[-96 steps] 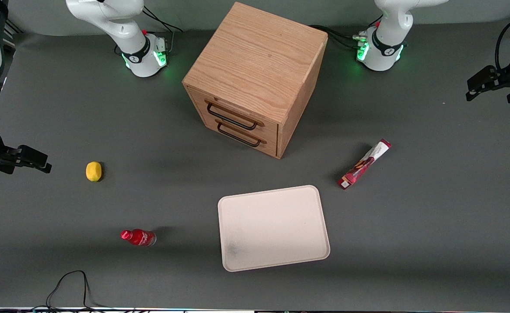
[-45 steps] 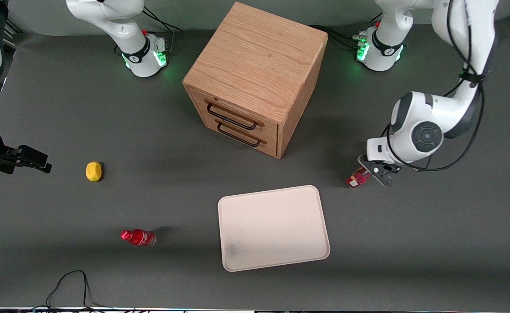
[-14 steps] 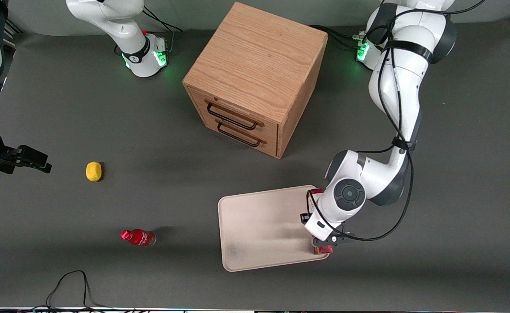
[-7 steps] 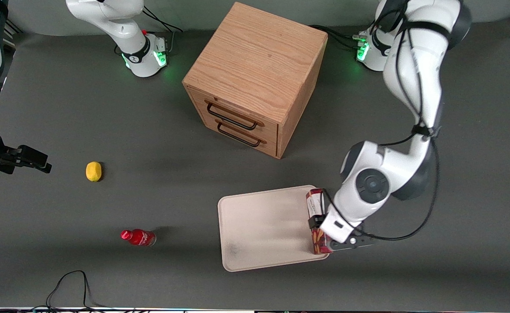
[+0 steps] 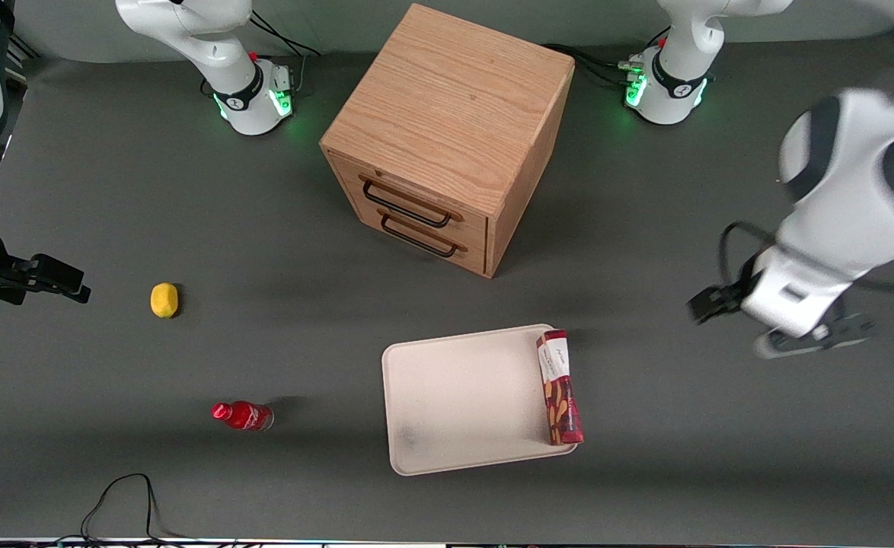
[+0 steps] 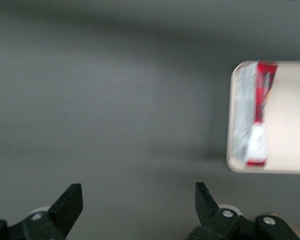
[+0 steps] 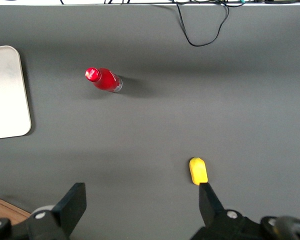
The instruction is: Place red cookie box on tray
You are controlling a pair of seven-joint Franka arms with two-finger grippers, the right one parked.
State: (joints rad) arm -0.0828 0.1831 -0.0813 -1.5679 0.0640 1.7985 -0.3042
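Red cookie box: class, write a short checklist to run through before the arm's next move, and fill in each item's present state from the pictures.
1. The red cookie box lies on the tray: ok, along the tray edge toward the working arm's end.
2. Box flat, not standing on end: ok.
3. Box fully inside the rim: cannot tell; it hugs the edge.
4. The hand has let go: ok, open with nothing between its fingers.
5. Hand away from the tray: ok, above bare table toward the working arm's end.
6. Red bottle and yellow fruit off the tray: ok.
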